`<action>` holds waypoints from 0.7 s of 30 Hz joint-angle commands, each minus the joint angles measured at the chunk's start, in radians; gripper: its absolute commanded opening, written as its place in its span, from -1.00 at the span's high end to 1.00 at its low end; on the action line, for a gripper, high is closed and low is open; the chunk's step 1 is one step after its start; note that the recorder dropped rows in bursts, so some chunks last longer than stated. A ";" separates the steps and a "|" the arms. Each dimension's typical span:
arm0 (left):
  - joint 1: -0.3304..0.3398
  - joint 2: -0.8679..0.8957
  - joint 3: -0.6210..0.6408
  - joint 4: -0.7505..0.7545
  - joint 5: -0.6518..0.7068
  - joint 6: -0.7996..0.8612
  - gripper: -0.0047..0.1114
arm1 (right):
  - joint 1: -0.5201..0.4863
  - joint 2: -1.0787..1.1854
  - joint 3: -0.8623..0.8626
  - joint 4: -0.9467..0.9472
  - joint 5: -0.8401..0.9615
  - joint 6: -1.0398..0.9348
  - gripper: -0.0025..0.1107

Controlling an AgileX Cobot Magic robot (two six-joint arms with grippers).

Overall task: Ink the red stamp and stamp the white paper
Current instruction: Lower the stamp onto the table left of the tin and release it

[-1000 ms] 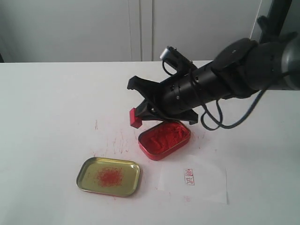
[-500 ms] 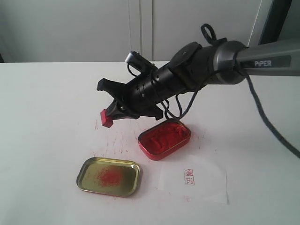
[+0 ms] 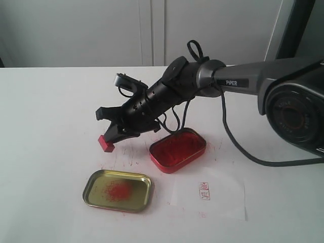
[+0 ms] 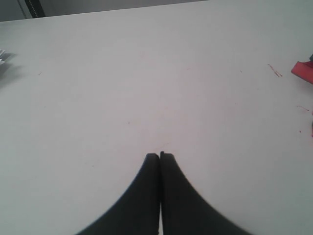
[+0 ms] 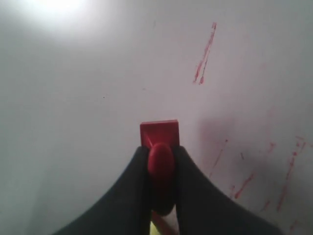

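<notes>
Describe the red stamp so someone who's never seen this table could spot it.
In the exterior view, follow the black arm down to its gripper, left of the red ink tin. The stamp is the small red block pinched there. Unlike the tin and the gold lid, it is tiny and held, not lying flat.

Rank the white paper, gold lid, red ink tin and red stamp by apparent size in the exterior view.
1. white paper and gold lid: near equal, unranked
2. red ink tin
3. red stamp, clearly smallest
</notes>
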 commanded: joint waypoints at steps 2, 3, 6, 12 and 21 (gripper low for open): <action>-0.003 0.000 0.002 -0.006 -0.001 -0.004 0.92 | 0.003 0.021 -0.006 -0.006 0.010 -0.051 0.96; -0.003 0.000 0.002 -0.006 -0.001 -0.004 0.92 | 0.003 0.021 -0.006 -0.006 0.010 -0.051 0.93; -0.003 0.000 0.002 -0.006 -0.001 -0.004 0.92 | 0.003 0.021 -0.006 -0.006 0.010 -0.051 0.77; -0.003 0.000 0.002 -0.006 -0.001 -0.004 0.92 | 0.003 0.022 0.001 -0.047 -0.008 -0.049 0.45; -0.003 0.000 0.002 -0.006 -0.001 -0.004 0.92 | -0.036 0.006 0.001 -0.096 -0.073 0.056 0.02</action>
